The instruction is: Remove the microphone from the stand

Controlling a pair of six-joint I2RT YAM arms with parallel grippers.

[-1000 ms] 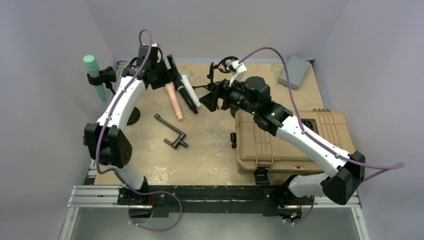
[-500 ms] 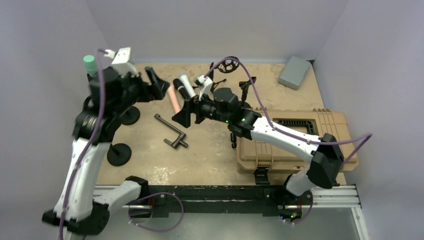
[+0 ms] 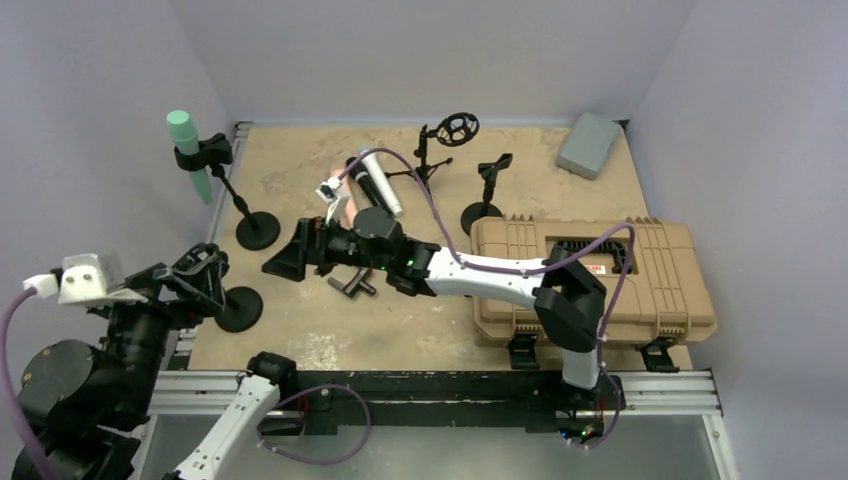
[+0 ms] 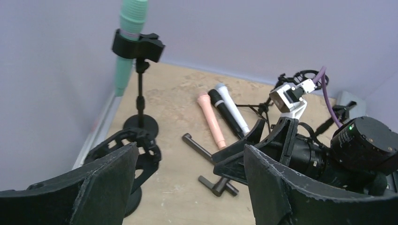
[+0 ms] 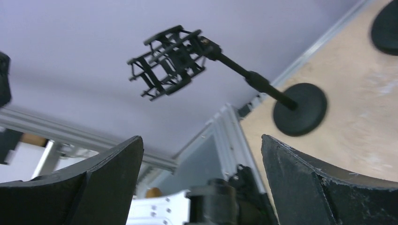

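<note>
The green microphone (image 3: 183,135) stands upright in a black clip on a round-based stand (image 3: 257,231) at the far left; it also shows in the left wrist view (image 4: 128,28). My left gripper (image 3: 178,280) is open and empty at the near left, well short of it, beside a second stand with an empty cage mount (image 4: 136,146). My right gripper (image 3: 290,256) is open and empty, reaching left across the table's middle. The right wrist view shows that cage mount (image 5: 170,60) beyond its jaws. In the left wrist view, the left gripper (image 4: 190,150) faces the right gripper (image 4: 263,150).
Pink (image 4: 211,119), black (image 4: 224,108) and white (image 4: 233,110) microphones lie on the table, with a black T-handle (image 3: 350,283) nearer. Two small empty stands (image 3: 455,132) (image 3: 490,190) stand at the back. A tan case (image 3: 600,285) fills the right side, and a grey pad (image 3: 590,145) lies at the back right.
My left arm has pulled back from the far left of the table to the near left corner. My right arm has stretched left across the table. Both grippers stay open.
</note>
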